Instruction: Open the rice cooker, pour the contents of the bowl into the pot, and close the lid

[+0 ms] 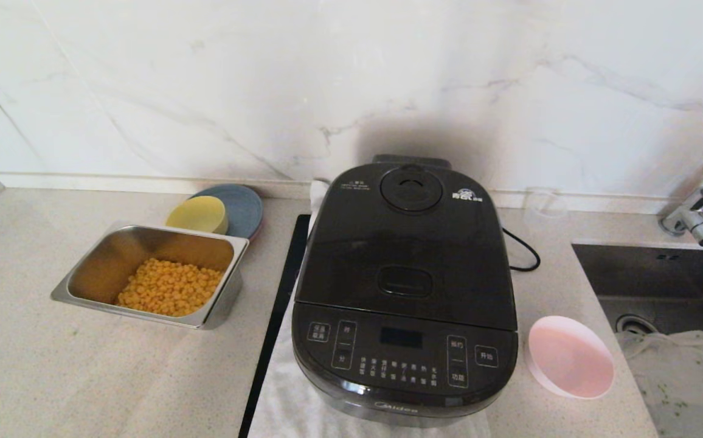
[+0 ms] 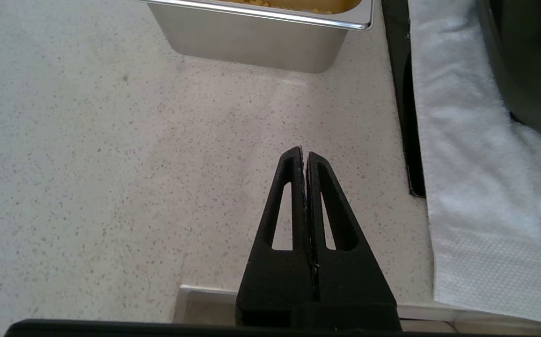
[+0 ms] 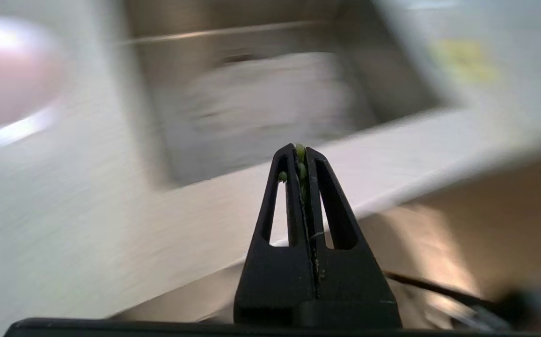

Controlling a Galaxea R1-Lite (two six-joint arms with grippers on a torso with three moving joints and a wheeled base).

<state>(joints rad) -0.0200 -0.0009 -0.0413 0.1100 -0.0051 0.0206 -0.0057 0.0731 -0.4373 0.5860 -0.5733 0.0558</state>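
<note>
We find the cooker (image 1: 405, 292) standing on a white towel (image 2: 476, 187) on the bench (image 1: 53, 365), its lid (image 1: 409, 243) down. The pink bowl (image 1: 570, 357) sits just beside the cooker's right front corner, near the sink (image 1: 661, 286), and shows no contents. A steel tray (image 1: 151, 275) of corn (image 1: 169, 287) lies left of the cooker. The left end effector (image 2: 304, 154) hovers over bare bench near the tray, fingers pressed together. The right end effector (image 3: 300, 152) is likewise pressed together, green flecks (image 3: 301, 150) stuck at its tips.
</note>
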